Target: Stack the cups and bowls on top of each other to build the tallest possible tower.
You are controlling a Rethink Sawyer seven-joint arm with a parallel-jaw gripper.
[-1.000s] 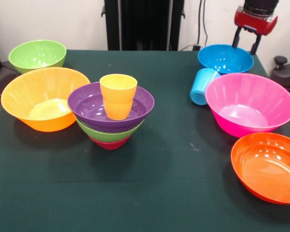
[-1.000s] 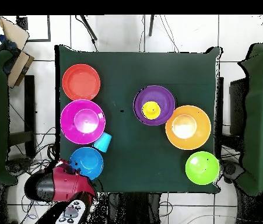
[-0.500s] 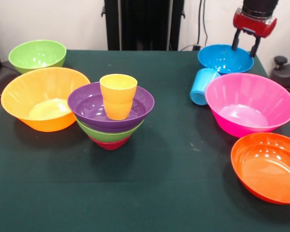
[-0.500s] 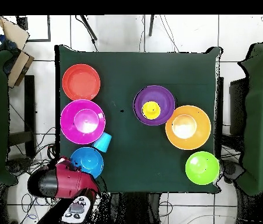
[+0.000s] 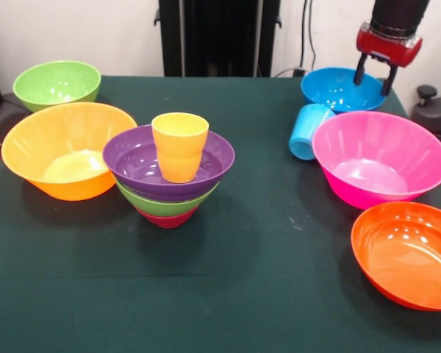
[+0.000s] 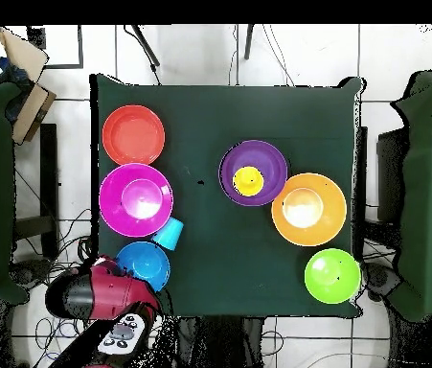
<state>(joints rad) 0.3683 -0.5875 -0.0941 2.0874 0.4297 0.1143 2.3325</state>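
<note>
The tower [image 5: 169, 173] stands left of centre: a small crimson bowl [image 5: 167, 218], a green bowl [image 5: 165, 202] and a purple bowl [image 5: 136, 158], with the yellow-orange cup [image 5: 179, 145] upright on top; it also shows in the overhead view [image 6: 252, 173]. The light blue cup [image 5: 308, 131] lies tipped between the blue bowl [image 5: 342, 88] and the pink bowl [image 5: 380, 158]. My gripper [image 5: 373, 73] is open and empty, hanging over the blue bowl's far rim; its red head shows in the overhead view [image 6: 104, 292].
A large orange bowl [image 5: 66, 149] sits left of the tower, and a second green bowl [image 5: 56, 83] is at the far left corner. A red-orange bowl [image 5: 408, 254] sits at the near right edge. A dark cloth covers the table [image 5: 228, 294].
The gripper has shifted slightly and sunk a little above the blue bowl's far rim. Bowls and cups have not moved.
</note>
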